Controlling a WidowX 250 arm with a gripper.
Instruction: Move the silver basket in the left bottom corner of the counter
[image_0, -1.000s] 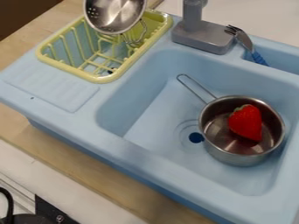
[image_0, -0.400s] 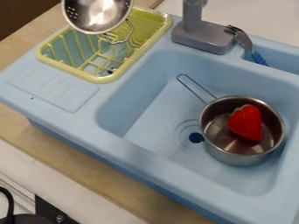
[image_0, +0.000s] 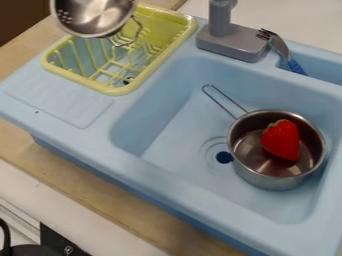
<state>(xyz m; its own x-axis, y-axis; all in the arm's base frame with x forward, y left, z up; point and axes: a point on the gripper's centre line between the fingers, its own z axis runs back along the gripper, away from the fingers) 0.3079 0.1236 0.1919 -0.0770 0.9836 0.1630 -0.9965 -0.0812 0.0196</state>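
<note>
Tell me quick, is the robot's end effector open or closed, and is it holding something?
End effector: can't be told whether it's open, closed or holding the silver basket at the top edge.

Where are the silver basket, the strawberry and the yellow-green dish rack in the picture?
Silver basket (image_0: 93, 16), camera view, on its bowl's inner surface.
Strawberry (image_0: 280, 140), camera view, on its red body.
Yellow-green dish rack (image_0: 115, 91), camera view, on its near corner rim.

Room to pass over drainboard (image_0: 59, 104) & rack-side half of sink basin (image_0: 157, 127). Obst.: faucet (image_0: 230, 42) behind, saucepan (image_0: 274, 181) in basin (handle (image_0: 222, 102) angled twd faucet), dish rack (image_0: 115, 90) w/ prongs, colander (image_0: 95, 19) over rack.
</note>
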